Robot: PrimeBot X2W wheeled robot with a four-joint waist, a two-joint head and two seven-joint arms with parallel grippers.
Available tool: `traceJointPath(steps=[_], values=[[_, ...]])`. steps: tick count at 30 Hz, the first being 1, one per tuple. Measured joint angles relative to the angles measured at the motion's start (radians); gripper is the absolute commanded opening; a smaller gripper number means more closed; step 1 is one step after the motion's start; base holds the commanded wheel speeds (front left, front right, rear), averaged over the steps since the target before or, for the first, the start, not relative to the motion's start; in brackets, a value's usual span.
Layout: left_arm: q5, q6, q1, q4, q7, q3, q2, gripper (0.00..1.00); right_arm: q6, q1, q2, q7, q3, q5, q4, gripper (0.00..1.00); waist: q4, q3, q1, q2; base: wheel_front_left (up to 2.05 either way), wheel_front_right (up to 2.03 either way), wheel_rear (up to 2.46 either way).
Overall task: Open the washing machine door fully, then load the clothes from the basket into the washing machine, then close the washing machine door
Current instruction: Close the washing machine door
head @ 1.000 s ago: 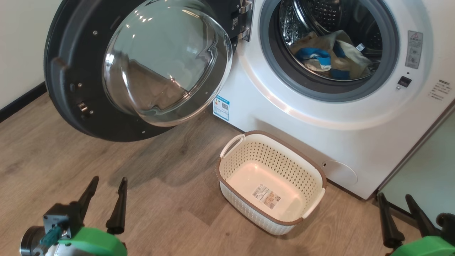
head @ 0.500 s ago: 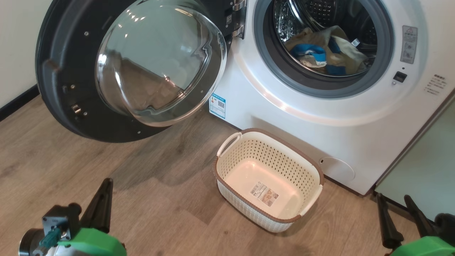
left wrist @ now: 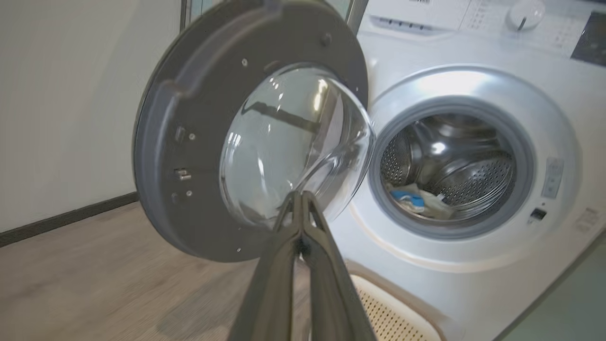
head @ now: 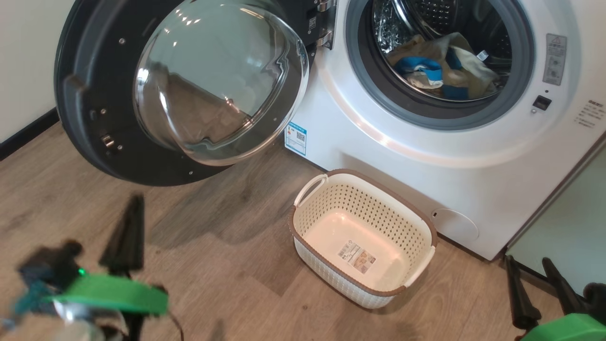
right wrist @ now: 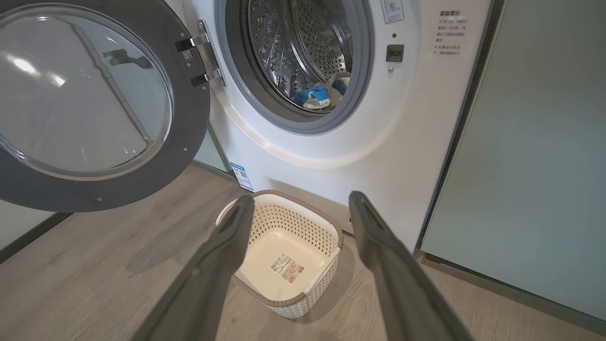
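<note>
Just ahead of the clenched, empty left end effector, the washing machine door is swung wide, with the clothes lodged in the drum beyond. A closing push could be lost by slipping off the bulging glass. The right end effector is released.

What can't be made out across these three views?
Head view: left gripper blurred, its wrist parts unreadable.
Head view: clothes heaped in the drum; piece count unclear.
Left wrist view: basket cut off by the bottom edge.
All views: washing machine labels too small to read.
</note>
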Motion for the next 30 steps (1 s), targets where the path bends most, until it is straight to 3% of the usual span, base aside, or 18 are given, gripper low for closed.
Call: traceJointPath(steps=[6,15,21,30], values=[[-0.137,-0.091,-0.107,-0.137,-0.005,0.157,-0.018,0.00,0.000,0.000,0.000,0.009,-0.004,0.000,-0.011,1.00,0.012,0.007,0.0000,0.0000,0.00,0.00,0.00],[-0.267,-0.149,-0.353,-0.150,0.034,0.291,0.095,0.00,0.000,-0.003,-0.003,0.020,0.003,-0.002,-0.020,1.00,0.016,0.026,0.0000,0.0000,0.00,0.00,0.00],[-0.485,-0.193,-0.575,-0.010,0.097,0.342,0.105,0.00,0.000,-0.004,-0.010,0.029,0.010,-0.001,-0.030,1.00,0.018,0.046,0.0000,0.0000,0.00,0.00,0.00],[-0.677,-0.239,-0.782,0.387,0.216,0.398,0.161,0.00,0.000,-0.005,-0.034,0.049,0.024,-0.001,-0.035,1.00,0.004,0.067,0.0001,0.0000,0.00,0.00,0.00]])
